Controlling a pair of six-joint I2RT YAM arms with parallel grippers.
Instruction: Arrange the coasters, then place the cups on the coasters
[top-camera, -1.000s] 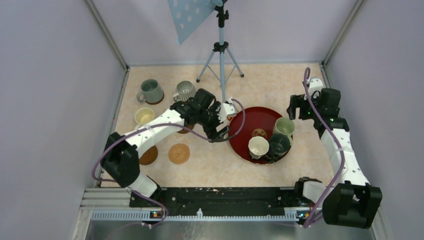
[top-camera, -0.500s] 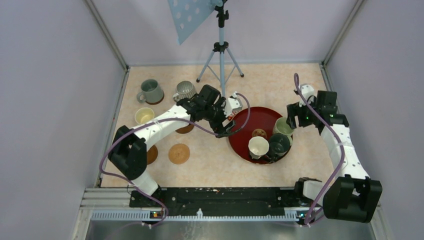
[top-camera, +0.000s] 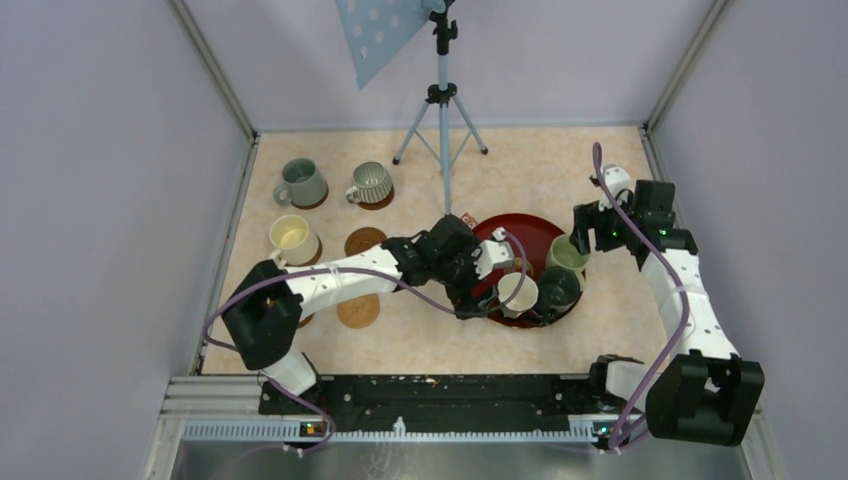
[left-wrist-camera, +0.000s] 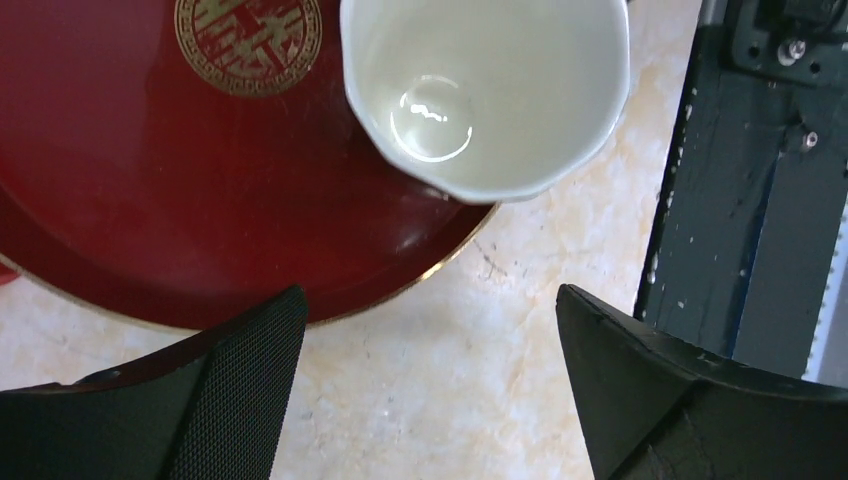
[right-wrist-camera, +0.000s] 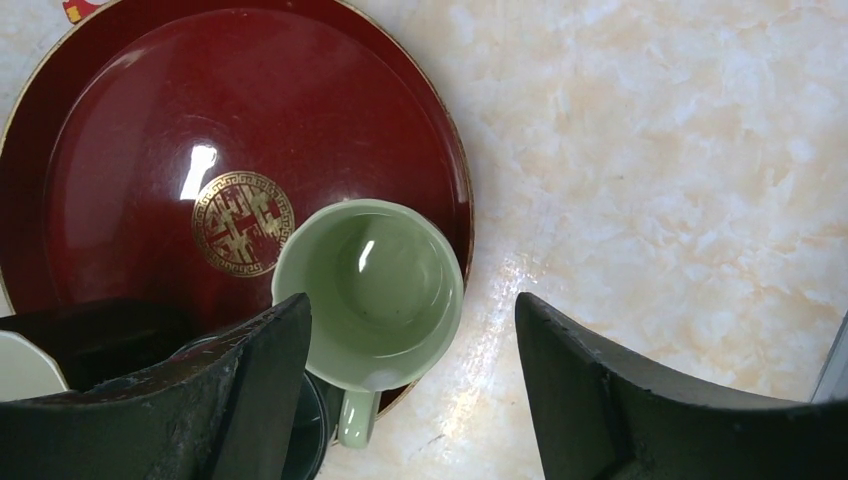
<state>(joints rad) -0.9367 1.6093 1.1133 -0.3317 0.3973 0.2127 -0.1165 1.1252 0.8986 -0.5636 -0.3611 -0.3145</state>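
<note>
A red tray (top-camera: 520, 228) holds a white cup (top-camera: 517, 293), a dark teal cup (top-camera: 558, 286) and a pale green cup (top-camera: 567, 253). My left gripper (top-camera: 472, 298) hovers open at the tray's near-left rim. In its wrist view the white cup (left-wrist-camera: 485, 95) lies ahead of the gripper (left-wrist-camera: 430, 385), not between the fingers. My right gripper (top-camera: 588, 232) hangs open beside the pale green cup (right-wrist-camera: 370, 290), apart from it. Grey-green (top-camera: 301, 182), ribbed grey (top-camera: 371, 183) and cream (top-camera: 291, 235) cups sit on coasters at the left. Bare coasters lie at the middle left (top-camera: 365, 241) and nearer the front (top-camera: 358, 310).
A camera tripod (top-camera: 441, 120) stands at the back middle, one leg reaching near the tray. Enclosure walls close in the left, right and back. The black base rail (left-wrist-camera: 740, 200) runs on the near side of the left gripper.
My left arm moved from the tray's left rim to the tray's near-left rim by the white cup. The right arm came in toward the pale green cup, then held still.
</note>
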